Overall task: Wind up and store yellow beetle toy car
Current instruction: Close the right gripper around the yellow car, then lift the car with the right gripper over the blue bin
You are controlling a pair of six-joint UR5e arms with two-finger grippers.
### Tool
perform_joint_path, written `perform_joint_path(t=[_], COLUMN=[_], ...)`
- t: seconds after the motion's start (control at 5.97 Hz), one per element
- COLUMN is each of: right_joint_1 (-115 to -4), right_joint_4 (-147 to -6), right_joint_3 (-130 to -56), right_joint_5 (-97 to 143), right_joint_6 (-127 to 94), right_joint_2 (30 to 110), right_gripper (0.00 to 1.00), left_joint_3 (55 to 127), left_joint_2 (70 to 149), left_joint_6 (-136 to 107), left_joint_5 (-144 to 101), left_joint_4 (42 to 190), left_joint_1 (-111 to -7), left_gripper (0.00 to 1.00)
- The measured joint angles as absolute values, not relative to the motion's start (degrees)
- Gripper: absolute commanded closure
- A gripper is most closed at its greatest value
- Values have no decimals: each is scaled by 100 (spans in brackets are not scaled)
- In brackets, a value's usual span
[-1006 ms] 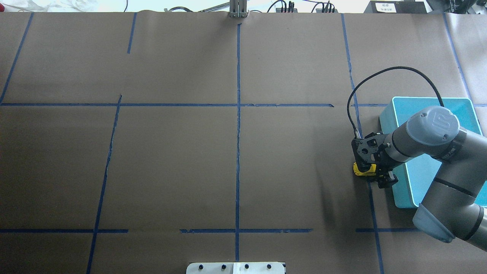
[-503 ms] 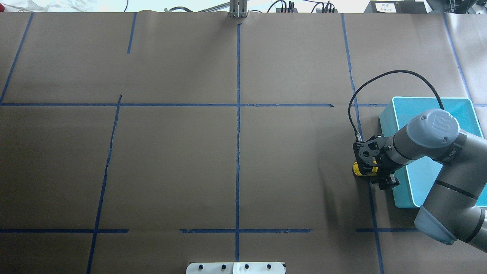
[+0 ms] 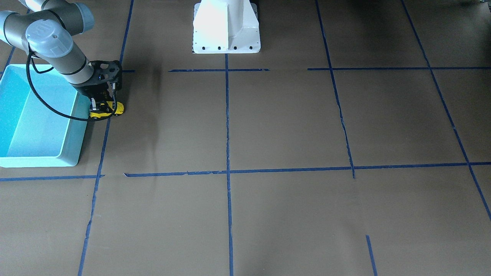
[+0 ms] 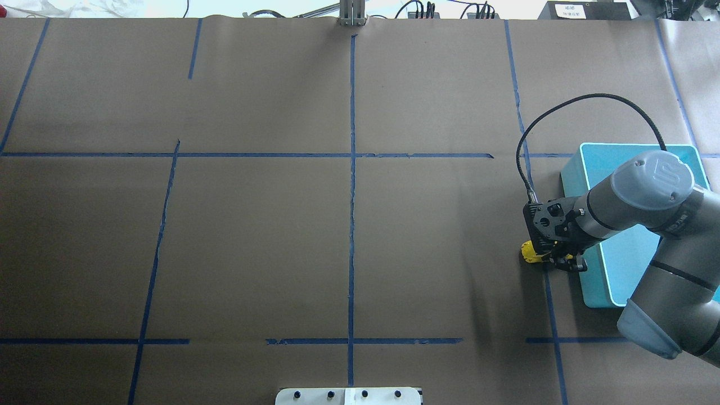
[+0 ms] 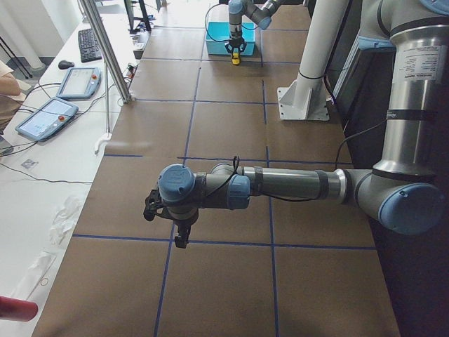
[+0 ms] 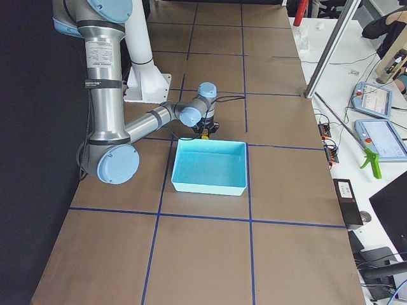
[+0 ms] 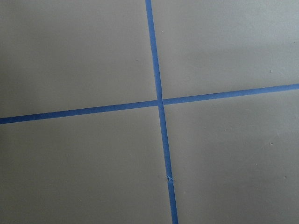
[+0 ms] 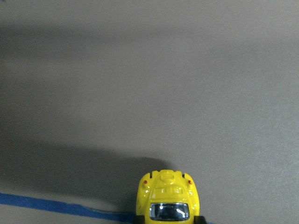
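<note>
The right gripper [image 4: 554, 260] pinches the yellow toy car [image 8: 167, 195] on the table [image 4: 394, 225], mid-right in the overhead view, just beside the turquoise bin [image 4: 571, 180]. To wind, press the wheels down and drag straight back without tilting. Whether the left gripper [image 5: 182, 241] is spread cannot be told.

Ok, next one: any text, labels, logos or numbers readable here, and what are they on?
"UR": logo embossed on the right arm's joint cap, overhead view.
White label on the dark box beyond the table's far edge: printed lines, too small to read.
Black band on the right arm: tiny print, unreadable.
No text shows on the yellow beetle toy car.
</note>
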State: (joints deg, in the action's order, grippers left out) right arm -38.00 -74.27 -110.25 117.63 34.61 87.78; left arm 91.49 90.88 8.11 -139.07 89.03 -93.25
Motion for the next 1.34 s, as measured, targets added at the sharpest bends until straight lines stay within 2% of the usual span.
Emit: perform_joint_path(t=[0.34,0.5,0.67,0.84,1.01,1.34], right_joint_1=[-3881,-4078,-4480,-4871,-5280,-6203], right_joint_4=[-8109,-8664,-9142,-9394,-9492,-9486], right_joint_3=[-11381,-11470,-11588,-11775,-11916,-11978], right_joint_5=[11845,11947,12181,12396,12618,13093], right_joint_6=[3460,3456,3469,3627,4039,5111], right_joint_2=[8500,8031,7649,7595,7831,8834], right_gripper=[100,100,100,100,100,100], left_joint_3=[9149,9149,9149,9149,9149,9152], left_joint_2=[9088,9088,9088,9088,9088,9088], left_joint_6=[815,817,817,817,817,817], left_joint_5=[-13904,-13904,-13904,-13904,-13904,-13908], left_joint_4=[8903,8903,8903,8903,8903,8903], left_joint_1=[-9325,-9325,-9325,-9325,-9325,-9325], left_gripper=[0,0,0,0,0,0])
